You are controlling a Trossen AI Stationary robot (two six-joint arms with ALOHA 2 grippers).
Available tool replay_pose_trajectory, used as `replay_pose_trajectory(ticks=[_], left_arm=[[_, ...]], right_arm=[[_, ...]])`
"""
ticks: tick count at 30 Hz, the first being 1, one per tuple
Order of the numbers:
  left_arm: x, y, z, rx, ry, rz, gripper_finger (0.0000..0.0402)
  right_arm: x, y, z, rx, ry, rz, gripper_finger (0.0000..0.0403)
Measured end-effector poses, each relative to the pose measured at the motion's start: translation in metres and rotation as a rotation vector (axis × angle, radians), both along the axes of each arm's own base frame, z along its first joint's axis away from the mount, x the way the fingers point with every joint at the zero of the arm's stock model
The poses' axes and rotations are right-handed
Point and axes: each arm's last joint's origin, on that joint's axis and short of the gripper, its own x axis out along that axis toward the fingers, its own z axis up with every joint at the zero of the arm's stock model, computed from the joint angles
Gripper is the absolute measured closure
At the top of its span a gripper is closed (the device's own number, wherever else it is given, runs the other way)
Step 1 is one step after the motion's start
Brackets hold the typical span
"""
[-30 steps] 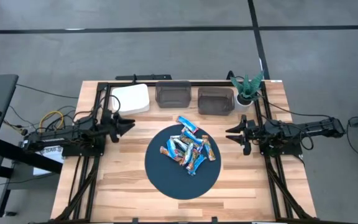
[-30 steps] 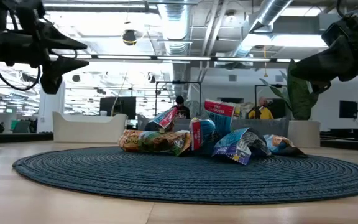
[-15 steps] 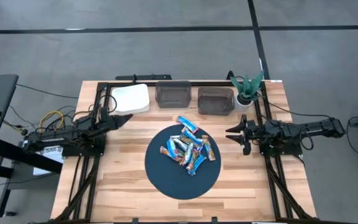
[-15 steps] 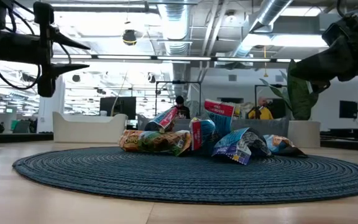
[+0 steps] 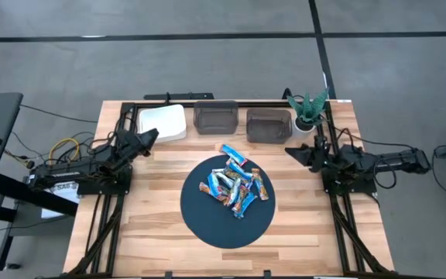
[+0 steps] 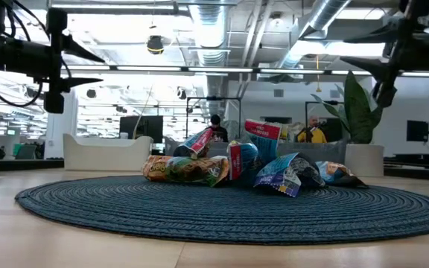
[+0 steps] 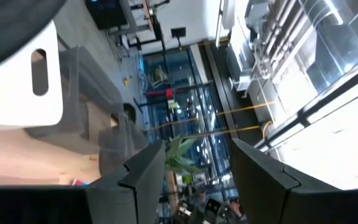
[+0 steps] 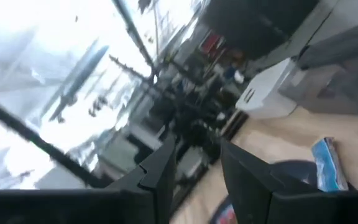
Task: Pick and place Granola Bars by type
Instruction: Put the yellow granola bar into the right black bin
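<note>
Because the Granola Bars (image 5: 235, 184) lie heaped on the round mat (image 5: 207, 225), either hand, left hand (image 5: 150, 137) and right hand (image 5: 291, 151) both parted and empty, risks pinching two overlapping wrappers

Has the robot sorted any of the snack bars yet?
Not yet. All the granola bars lie piled on the round blue mat, and the two dark bins and the white bin look empty. The left hand and right hand are both open, beside the mat, holding nothing. All the sorting is left.
</note>
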Motion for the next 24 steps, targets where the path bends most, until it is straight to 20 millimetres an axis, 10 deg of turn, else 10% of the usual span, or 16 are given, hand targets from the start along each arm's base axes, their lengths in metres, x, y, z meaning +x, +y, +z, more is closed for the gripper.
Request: replay_pose_trajectory(ticks=[6,13,24], left_arm=[[-0.001,0.001,0.000,0.023,0.030,0.035,0.0228],[-0.001,0.001,-0.001,0.020,0.033,0.043,0.0228],[0.000,0.000,0.001,0.067,0.056,0.012,0.0228]], right_arm=[[-0.002,-0.004,0.009,-0.029,-0.079,-0.072,0.0282],[0.006,-0.007,0.070,-0.158,-0.049,-0.149,0.0286],[0.084,-0.003,0.131,-0.331,0.870,0.009,0.0305]])
